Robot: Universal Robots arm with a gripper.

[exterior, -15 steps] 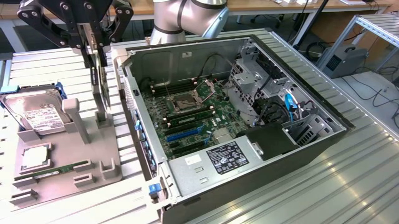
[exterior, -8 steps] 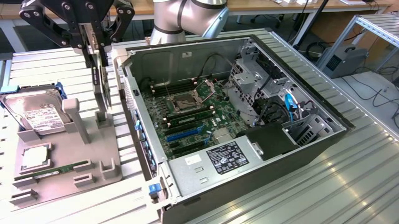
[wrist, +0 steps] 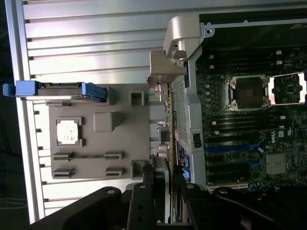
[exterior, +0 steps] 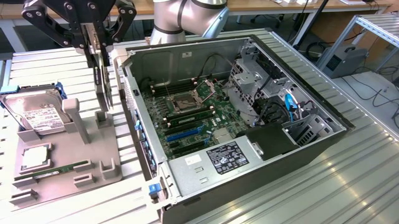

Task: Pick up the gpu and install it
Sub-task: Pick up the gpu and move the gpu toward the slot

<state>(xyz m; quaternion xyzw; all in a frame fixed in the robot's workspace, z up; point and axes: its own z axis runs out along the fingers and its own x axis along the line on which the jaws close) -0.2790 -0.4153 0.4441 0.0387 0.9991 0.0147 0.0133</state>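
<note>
Evidently gripping the gpu (exterior: 101, 84) edge-on and upright with the gripper (exterior: 95, 44) clenched on its upper edge, at about ten o'clock in the exterior view, above the grey fixture tray (exterior: 62, 177) and just outside the open computer case (exterior: 281, 172), at that case's nine o'clock wall. Seemingly in the pick-up-and-carry step, with nothing seated yet; clearance from the tray's posts (exterior: 70, 114) too hard to tell. Probably calls next for crossing the wall toward three o'clock, lining the connector edge up with a blue slot (exterior: 181, 134) on the motherboard (exterior: 215, 122), and pressing down squarely.
</note>
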